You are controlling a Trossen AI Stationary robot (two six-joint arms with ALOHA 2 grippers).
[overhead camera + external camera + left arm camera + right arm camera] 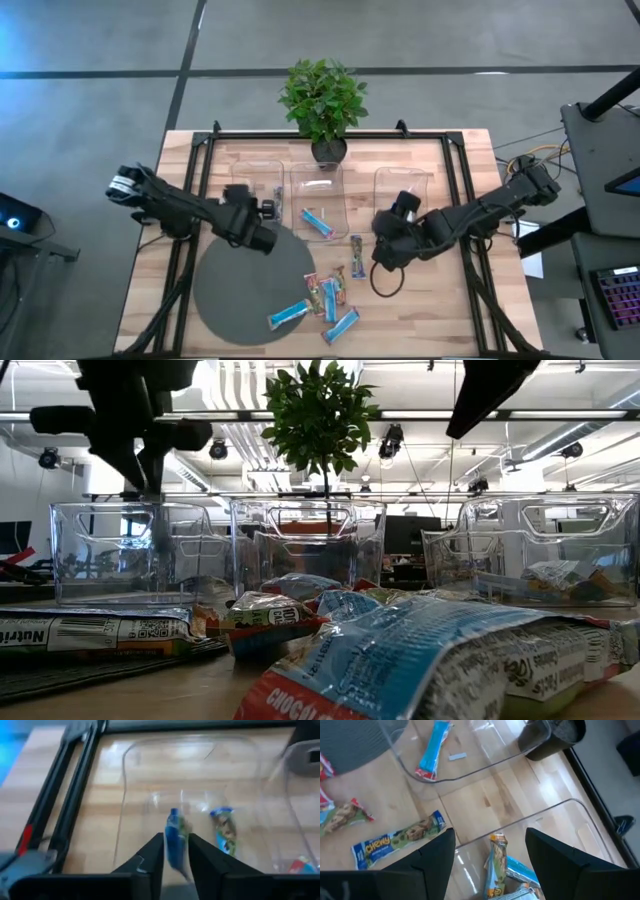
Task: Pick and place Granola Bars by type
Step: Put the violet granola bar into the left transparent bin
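Low in the high view, a heap of bars (325, 298) lies at the right edge of the round grey mat (240, 285) — blue ones and mixed-colour ones, all touching or overlapping. One more bar (357, 256) lies alone on the wood, just above the heap.

Left gripper (175, 851) is over the left tray (190, 800), upper left of centre in the high view. Its fingers (150, 857) are a little apart w/ a mixed-colour bar (174, 840) between them, not squeezed hard, so this looks like the drop. A mixed-colour bar (223, 827) already lies in that tray. To do it well: spread the fingers more, keep low and inside the walls, let the bar fall flat, then lift straight up so nothing drags out.

Right gripper (490, 851) hangs over the near end of the right tray (555, 815), fingers spread wide, holding nothing. A few bars lie in there too, e.g. an orange-ended one (496, 865). Best it waits till the left arm is clear.

Middle tray (318, 198) holds one blue bar (317, 222). Behind it stands a potted plant (322, 100).
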